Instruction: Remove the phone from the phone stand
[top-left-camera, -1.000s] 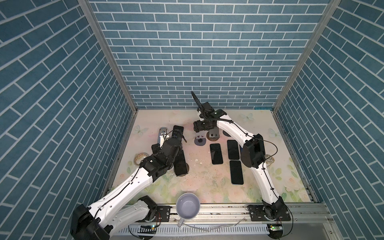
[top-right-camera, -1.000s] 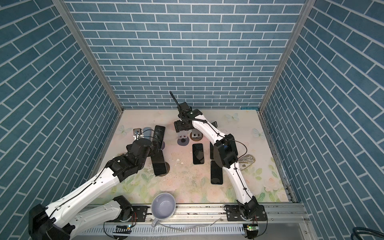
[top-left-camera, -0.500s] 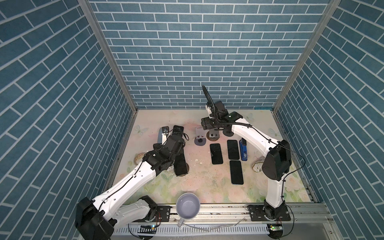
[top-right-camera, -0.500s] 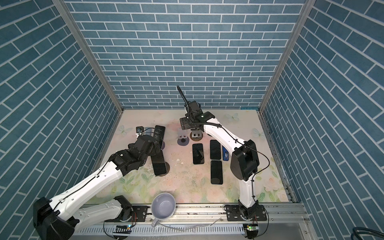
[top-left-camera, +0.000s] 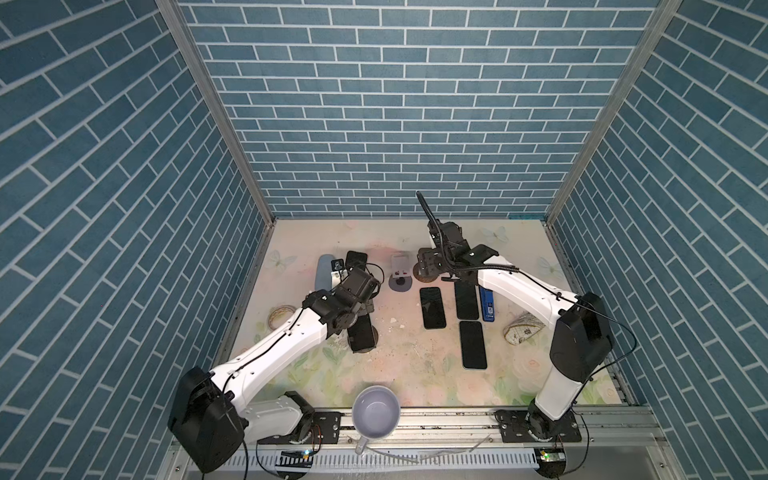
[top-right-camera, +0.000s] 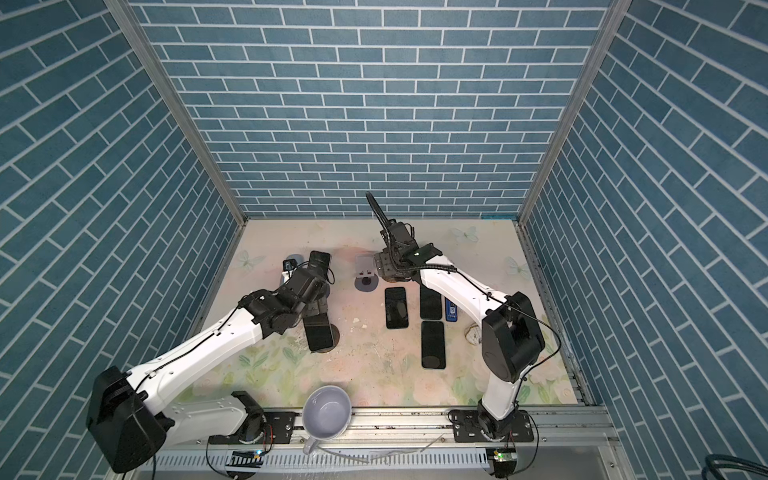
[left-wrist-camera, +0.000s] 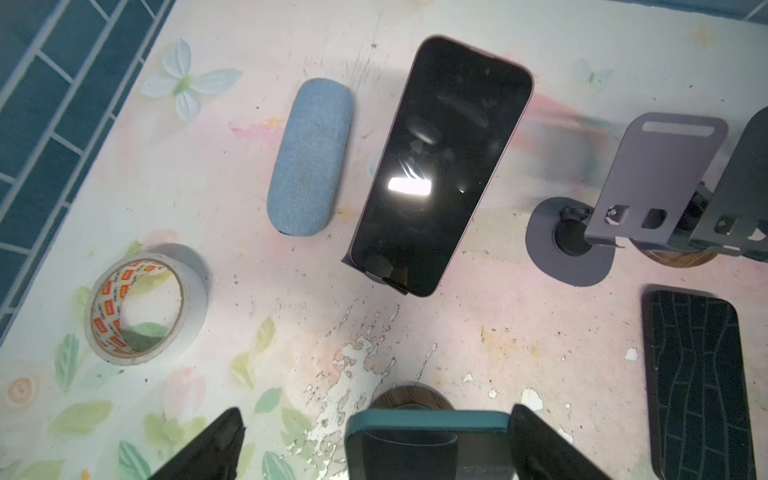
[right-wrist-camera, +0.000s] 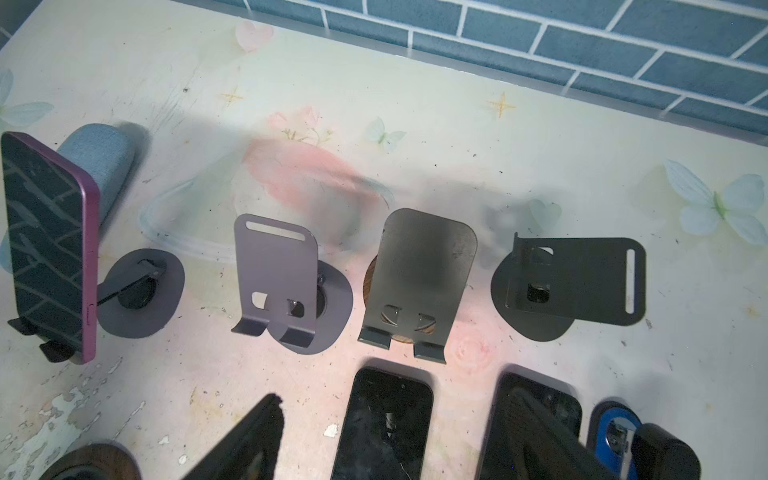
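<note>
A teal-cased phone (left-wrist-camera: 428, 444) leans on a phone stand with a round wooden base (left-wrist-camera: 411, 397); in both top views it shows as a dark slab (top-left-camera: 362, 332) (top-right-camera: 319, 334). My left gripper (left-wrist-camera: 376, 436) (top-left-camera: 365, 309) is open and straddles its top edge. One finger (left-wrist-camera: 544, 444) is close against the case, the other (left-wrist-camera: 208, 449) stands well off. A purple-edged phone (left-wrist-camera: 440, 166) (top-left-camera: 356, 259) rests on a second stand behind. My right gripper (right-wrist-camera: 397, 419) (top-left-camera: 430, 270) hangs open over a flat black phone (right-wrist-camera: 382, 424), holding nothing.
Three bare stands sit in a row: lilac (right-wrist-camera: 274, 274), dark grey (right-wrist-camera: 419, 282), folded black (right-wrist-camera: 573, 282). Flat phones (top-left-camera: 432, 307) (top-left-camera: 473, 345) and a blue item (top-left-camera: 487, 305) lie right of centre. Tape roll (left-wrist-camera: 141, 307), denim case (left-wrist-camera: 311, 158), mug (top-left-camera: 376, 411) on the front rail.
The right arm swung its elbow out to the right and its gripper shifted right along the row of stands, jaws a little wider. The left gripper edged further onto the teal phone.
</note>
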